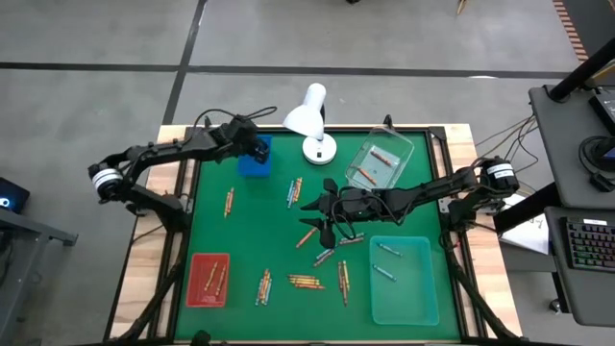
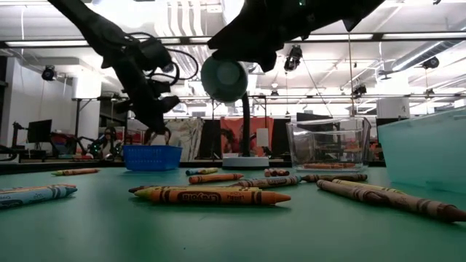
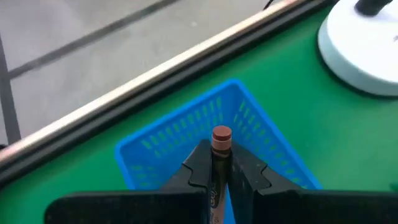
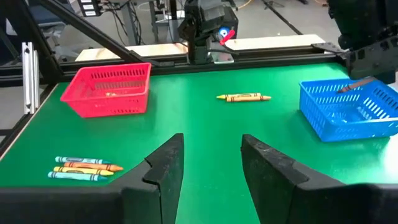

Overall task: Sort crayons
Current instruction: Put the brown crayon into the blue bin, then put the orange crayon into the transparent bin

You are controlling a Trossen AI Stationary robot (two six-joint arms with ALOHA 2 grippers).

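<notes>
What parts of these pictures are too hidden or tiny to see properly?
- Left wrist view: the left gripper hides most of the crayon it pinches over the blue basket; only the tip shows.
- High view: crayons in the red tray are too small to count.
- Low view: the lamp is cut off by dark arms.

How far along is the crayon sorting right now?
Early to midway. A few crayons already lie in the red tray, the clear tray and the teal tray. The left gripper holds a brown crayon over the blue basket. The right gripper hangs open mid-table. Many loose crayons remain.
</notes>
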